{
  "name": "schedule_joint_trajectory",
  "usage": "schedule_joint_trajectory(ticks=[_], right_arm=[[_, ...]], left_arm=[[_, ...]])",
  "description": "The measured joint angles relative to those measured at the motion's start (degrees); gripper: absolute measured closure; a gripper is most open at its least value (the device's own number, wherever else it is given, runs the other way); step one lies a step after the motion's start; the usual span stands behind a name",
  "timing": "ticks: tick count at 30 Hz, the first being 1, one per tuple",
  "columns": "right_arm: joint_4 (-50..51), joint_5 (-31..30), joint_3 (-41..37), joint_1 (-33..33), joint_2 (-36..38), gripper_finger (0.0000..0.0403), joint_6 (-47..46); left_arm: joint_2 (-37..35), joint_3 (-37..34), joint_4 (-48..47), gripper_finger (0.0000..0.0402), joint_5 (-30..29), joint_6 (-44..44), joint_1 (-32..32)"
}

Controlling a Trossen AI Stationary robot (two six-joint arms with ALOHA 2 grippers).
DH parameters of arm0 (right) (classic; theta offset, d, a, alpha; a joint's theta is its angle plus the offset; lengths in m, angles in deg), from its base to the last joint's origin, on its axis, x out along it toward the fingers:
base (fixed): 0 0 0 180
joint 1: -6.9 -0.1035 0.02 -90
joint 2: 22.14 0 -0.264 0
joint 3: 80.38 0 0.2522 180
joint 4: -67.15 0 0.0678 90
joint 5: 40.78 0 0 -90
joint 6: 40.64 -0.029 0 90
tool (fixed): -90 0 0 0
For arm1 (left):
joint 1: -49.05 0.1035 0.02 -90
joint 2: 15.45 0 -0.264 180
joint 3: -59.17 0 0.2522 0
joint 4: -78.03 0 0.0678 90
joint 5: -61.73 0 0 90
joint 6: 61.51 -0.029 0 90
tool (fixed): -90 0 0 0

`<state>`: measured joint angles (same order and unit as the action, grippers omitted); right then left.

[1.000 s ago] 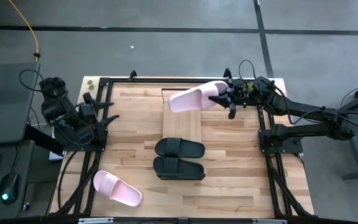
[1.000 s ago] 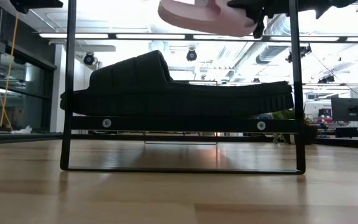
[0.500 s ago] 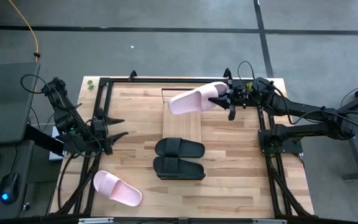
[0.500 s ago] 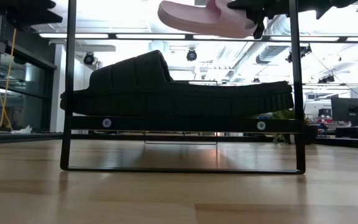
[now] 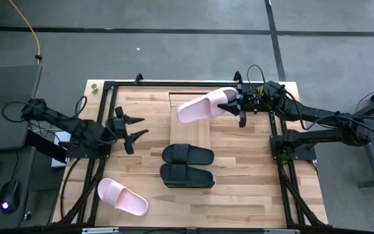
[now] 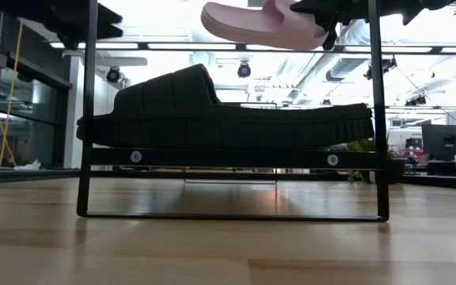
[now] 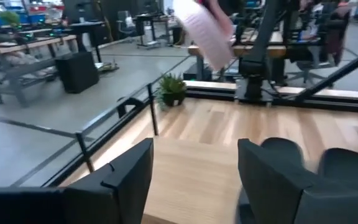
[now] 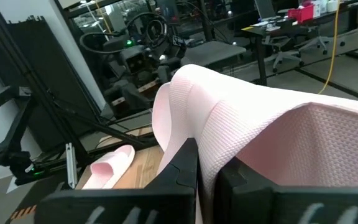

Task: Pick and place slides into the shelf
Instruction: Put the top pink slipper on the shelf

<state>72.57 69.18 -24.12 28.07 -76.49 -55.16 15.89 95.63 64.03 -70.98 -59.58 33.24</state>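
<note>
The right gripper (image 5: pixel 234 104) is clamped on a pink slide (image 5: pixel 203 105), holding it in the air above the far end of the shelf (image 5: pixel 191 123). That's from the top camera. Same view: two black slides (image 5: pixel 187 165) sit side by side at the near end of the shelf, and a second pink slide (image 5: pixel 122 196) lies on the table (image 5: pixel 252 169) near the front-left corner, well away from everything else. The left gripper (image 5: pixel 131 127) hangs over the left part of the table with its fingers spread, holding nothing, pointed toward the shelf.

Low camera: one black slide (image 6: pixel 224 111) fills most of the shot, resting on the shelf's black wire frame (image 6: pixel 90 119). The held pink slide (image 6: pixel 264 22) floats above it at the top edge, not touching it, with the right gripper (image 6: pixel 323 12) gripping its right end.

Left wrist camera: the two fingers (image 7: pixel 272 180) are apart with bare shelf board (image 7: pixel 191 168) between them. The black slides (image 7: pixel 328 168) show just beyond, and the lifted pink slide (image 7: pixel 204 31) is up high farther back.

Right wrist camera: the fingers (image 8: pixel 182 165) pinch the strap of the pink slide (image 8: pixel 260 143), which takes up most of the frame. The other pink slide (image 8: pixel 107 163) lies on the table farther off.
</note>
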Motion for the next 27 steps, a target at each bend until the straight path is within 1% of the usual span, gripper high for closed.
schedule_joint_trajectory(ticks=[4, 7, 11, 18, 20, 24, 27], right_arm=[[-0.19, -0.01, 0.0, -0.11, -0.02, 0.0403, -0.04], [-1.97, -0.38, -0.21, -0.11, -0.41, 0.0403, -1.67], [-10.19, -0.41, -4.26, -0.08, -2.27, 0.0403, -4.45], [-26.4, -0.77, -12.43, 0.57, -5.97, 0.0403, -9.31], [-28.92, -2.56, -13.49, 0.09, -7.09, 0.0403, -10.54], [-29.53, -9.25, -13.88, -3.15, -9.98, 0.0403, -10.75], [-31.95, -11.71, -13.97, -6.25, -13.0, 0.0403, -11.0]], left_arm=[[0.05, -0.02, -0.01, 0.0205, 6.56, -0.52, 4.68], [0.06, -0.02, -1.44, 0.0213, 8.67, -1.41, 7.66], [0.01, -0.02, -2.93, 0.0214, 8.95, -1.48, 11.67], [0.03, -0.02, -3.68, 0.0204, 12.27, -2.2, 16.0], [0.01, -0.02, -3.69, 0.0204, 12.32, -2.79, 16.76], [-0.16, -0.02, -3.12, 0.0207, 12.71, -2.85, 17.96], [-0.14, -0.02, -2.95, 0.0208, 13.41, -2.98, 18.45]])
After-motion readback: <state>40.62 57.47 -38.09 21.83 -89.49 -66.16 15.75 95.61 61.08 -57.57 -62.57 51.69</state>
